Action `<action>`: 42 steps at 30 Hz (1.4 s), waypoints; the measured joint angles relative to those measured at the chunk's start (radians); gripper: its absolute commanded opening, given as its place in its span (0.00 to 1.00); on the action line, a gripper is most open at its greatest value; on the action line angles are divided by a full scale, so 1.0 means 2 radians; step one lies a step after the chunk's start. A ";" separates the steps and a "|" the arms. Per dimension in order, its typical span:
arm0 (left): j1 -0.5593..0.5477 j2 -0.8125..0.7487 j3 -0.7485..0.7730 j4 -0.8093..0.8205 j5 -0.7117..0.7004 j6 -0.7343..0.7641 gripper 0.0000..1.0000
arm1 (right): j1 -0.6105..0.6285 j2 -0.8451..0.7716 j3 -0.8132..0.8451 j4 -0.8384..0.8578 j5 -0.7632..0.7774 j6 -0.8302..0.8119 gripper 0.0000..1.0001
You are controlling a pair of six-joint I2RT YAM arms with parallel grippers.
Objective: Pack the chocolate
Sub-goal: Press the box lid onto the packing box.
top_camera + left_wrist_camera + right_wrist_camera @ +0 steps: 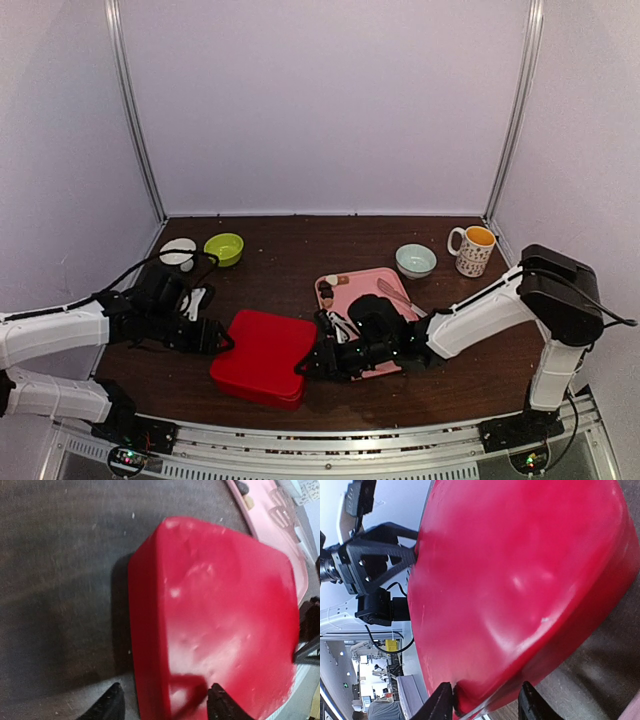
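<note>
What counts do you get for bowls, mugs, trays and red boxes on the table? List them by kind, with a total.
Bowls: 2 (green bowl, pale blue bowl)
Mugs: 1 (mug)
Trays: 1 (pink tray)
Red boxes: 1 (red box)
Total: 5

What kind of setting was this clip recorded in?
Probably a lab test booth: plain white panel walls on metal posts enclose a dark wooden table, with a white left robot arm and right robot arm mounted on a metal rail at its near edge. A workshop shows beyond.
</note>
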 measured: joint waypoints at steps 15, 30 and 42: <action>0.012 -0.006 -0.078 0.127 0.060 -0.076 0.29 | -0.047 0.027 0.119 -0.164 0.035 -0.059 0.45; -0.008 -0.005 -0.083 0.141 0.054 -0.096 0.49 | -0.081 0.066 0.208 -0.204 0.064 -0.115 0.67; -0.010 -0.027 -0.030 0.070 0.012 -0.074 0.55 | -0.065 -0.101 0.066 -0.194 0.072 -0.110 0.72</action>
